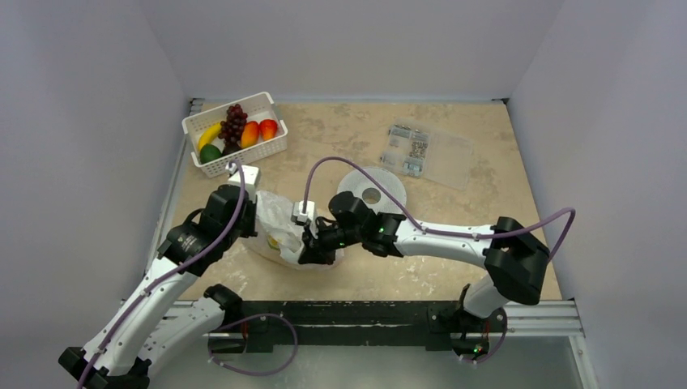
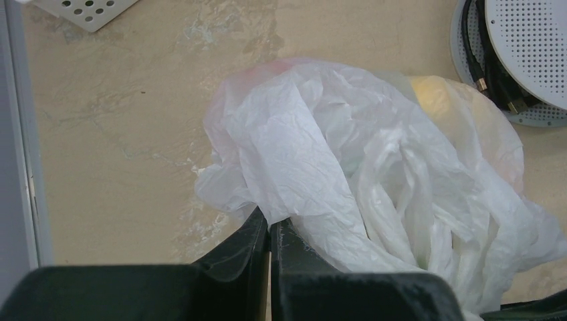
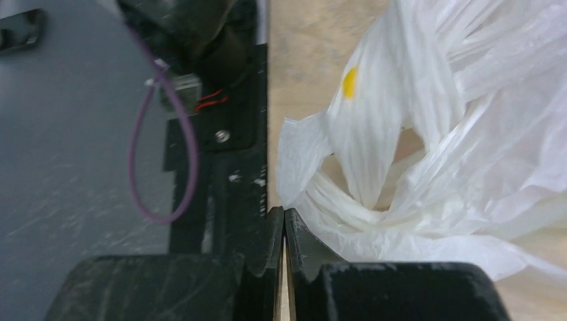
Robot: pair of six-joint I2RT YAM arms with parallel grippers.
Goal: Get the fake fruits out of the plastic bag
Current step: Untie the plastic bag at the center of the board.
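At the near side of the table, the plastic bag lies crumpled, and both arms are on it. The left tool has its fingers pressed together on a fold at the bag's left edge. The right tool is closed too, apparently nipping film at the bag's near edge. The fake fruits are in the bag, with a yellow one glowing through the film and a pinkish blush beside it on the left wrist view.

There's some risk here! That film looks thin, so if the two tools pull apart hard it could tear or slip out of a pinch. Neither wrist view shows a clearly open mouth, so a straight lift may hoist the bag with the fruit trapped inside. And if it suddenly spills, glossy round fruit could roll from the bag to the table's near edge.

Beyond the bag to the left sits a white basket with fruit piled in it. Just beyond the bag is a round perforated disc, and farther right a clear plastic box whose labels are too small to read. No brand or writing is legible anywhere.
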